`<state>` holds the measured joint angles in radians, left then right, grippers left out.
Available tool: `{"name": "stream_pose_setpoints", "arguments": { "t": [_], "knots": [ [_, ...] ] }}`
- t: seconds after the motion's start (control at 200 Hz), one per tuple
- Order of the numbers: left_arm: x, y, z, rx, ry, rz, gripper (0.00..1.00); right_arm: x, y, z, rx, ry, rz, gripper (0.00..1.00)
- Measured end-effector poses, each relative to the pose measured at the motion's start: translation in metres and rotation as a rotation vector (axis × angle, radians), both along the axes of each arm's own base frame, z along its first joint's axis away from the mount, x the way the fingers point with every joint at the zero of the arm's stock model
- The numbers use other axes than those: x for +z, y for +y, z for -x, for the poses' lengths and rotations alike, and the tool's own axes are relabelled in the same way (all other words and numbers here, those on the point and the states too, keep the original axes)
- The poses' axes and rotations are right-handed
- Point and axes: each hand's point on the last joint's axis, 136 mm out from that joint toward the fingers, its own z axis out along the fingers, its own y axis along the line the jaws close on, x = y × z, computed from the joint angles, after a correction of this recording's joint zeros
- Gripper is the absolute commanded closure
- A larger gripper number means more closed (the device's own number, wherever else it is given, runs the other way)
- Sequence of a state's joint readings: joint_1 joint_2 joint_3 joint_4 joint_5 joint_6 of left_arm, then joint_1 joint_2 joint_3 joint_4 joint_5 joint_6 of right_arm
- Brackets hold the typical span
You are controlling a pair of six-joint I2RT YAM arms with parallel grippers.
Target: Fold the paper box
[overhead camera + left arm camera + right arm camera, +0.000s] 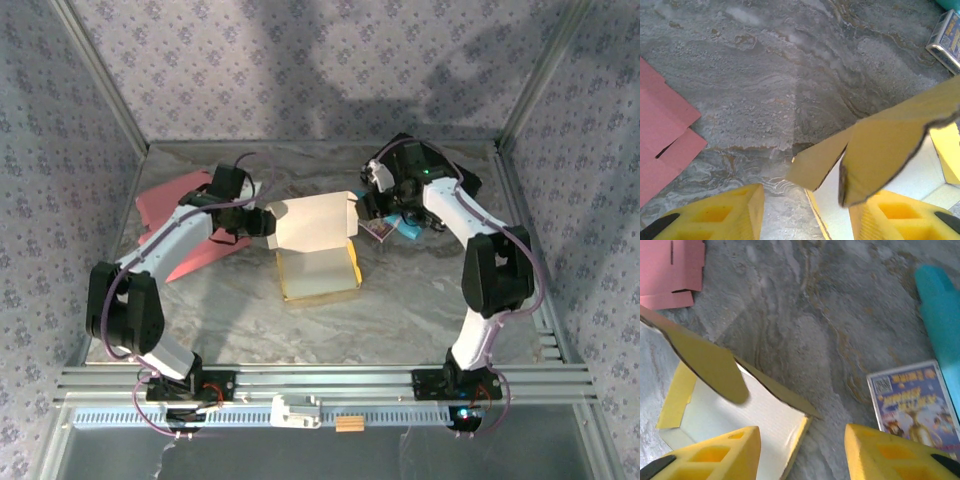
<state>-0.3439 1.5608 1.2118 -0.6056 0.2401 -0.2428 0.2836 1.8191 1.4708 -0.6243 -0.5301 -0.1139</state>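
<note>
— On the grey marbled table (420, 310), where does the paper box sit?
— Around the middle, between the two arms. The paper box (312, 250) is half-formed: its white inner face shows on the far half and a pale open tray with yellow edges forms the near half.

— What is the left gripper doing?
— The left gripper (262, 222) is at the box's left edge. In the left wrist view its yellow fingers (730, 215) are spread wide. A raised yellow flap (890, 150) stands in front of one of them, but I cannot tell whether they touch.

— And the right gripper?
— The right gripper (368, 205) is at the box's far right corner. Its jaws are also apart and clamp nothing. In the right wrist view the box's side wall runs down into the gap between the fingers.

— Anything else on the table?
— Pink card sheets (175, 215) lie flat on the left, beside the left arm. On the right, a small printed pack (912, 400) lies flat near the box, just beside a teal thing (940, 315) that I cannot identify.
</note>
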Motion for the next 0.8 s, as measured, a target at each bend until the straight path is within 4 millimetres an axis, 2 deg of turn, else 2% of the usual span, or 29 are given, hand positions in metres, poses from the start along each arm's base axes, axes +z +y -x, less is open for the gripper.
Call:
{"name": "stream_pose_setpoints", "arguments": {
  "t": [0.155,0.36,0.5,0.8],
  "knots": [
    [-0.007,-0.002,-0.002,-0.003,0.017,0.000,0.52,0.001,0.017,0.004,0.053,-0.008,-0.008,0.51],
    [-0.013,-0.004,-0.004,-0.006,0.029,0.003,0.54,-0.010,0.016,0.003,0.050,0.016,0.000,0.51],
    [-0.017,-0.007,-0.006,-0.007,0.043,0.010,0.61,-0.015,0.016,0.002,0.049,0.027,0.003,0.52],
    [-0.012,-0.015,-0.011,-0.012,0.023,0.006,0.77,-0.013,0.017,-0.001,0.049,0.018,0.000,0.56]
  ]
}}
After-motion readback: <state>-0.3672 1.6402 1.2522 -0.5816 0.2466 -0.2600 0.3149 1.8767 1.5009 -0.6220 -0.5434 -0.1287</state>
